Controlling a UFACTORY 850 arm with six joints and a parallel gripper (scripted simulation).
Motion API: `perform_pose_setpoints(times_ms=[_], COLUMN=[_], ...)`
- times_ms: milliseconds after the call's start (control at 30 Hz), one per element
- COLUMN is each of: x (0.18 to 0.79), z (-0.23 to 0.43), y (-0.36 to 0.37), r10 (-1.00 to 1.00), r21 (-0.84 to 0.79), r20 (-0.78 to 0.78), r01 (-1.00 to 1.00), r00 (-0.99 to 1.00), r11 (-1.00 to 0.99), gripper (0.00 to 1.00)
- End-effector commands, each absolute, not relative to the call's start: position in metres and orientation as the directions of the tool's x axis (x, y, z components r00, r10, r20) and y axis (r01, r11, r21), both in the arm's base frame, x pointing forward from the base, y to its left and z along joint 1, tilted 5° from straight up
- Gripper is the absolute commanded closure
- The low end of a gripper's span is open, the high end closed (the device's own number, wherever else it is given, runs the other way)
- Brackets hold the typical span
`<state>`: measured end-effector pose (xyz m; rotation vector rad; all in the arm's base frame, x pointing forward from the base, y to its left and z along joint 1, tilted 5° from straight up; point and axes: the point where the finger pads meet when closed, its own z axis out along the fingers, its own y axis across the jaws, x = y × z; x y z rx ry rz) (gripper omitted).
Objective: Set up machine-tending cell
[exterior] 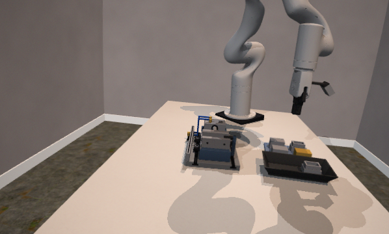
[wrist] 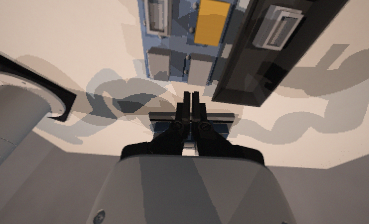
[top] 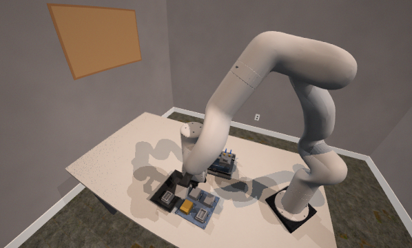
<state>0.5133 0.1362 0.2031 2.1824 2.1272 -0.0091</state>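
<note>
My gripper is shut and empty, high in the air above the table, near the tray and plate; it also shows in the wrist view. The blue infeed plate carries two aluminium blanks, a brass blank and one finished part with a pocket. The black outfeed tray holds one finished part, pocket up. The vise stands beside them; I cannot see a blank in its opening.
The arm's base stands on a black pad at the table's far end in the exterior view. The vise has blue hoses at one end. The tray lies right beside the infeed plate.
</note>
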Motion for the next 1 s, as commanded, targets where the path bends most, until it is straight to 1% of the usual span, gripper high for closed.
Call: perform_pose_setpoints(times_ms=[0,133,200,233,500,967], x=[0.556,0.583,0.583,0.603,0.652,0.653], z=[0.208,0.210,0.210,0.211,0.212,0.209], y=[0.133,0.128,0.128,0.124,0.111,0.110], r10=[0.997,0.997,0.997,0.997,0.997,0.997], r21=[0.063,0.063,0.063,0.063,0.063,0.062], r20=[-0.070,-0.070,-0.070,-0.069,-0.068,-0.068], r01=[0.998,0.998,0.998,0.998,0.998,0.998], r00=[0.028,0.028,0.028,0.028,0.027,0.027], r11=[-0.024,-0.024,-0.024,-0.024,-0.023,-0.023], gripper=[1.00,1.00,1.00,1.00,1.00,1.00])
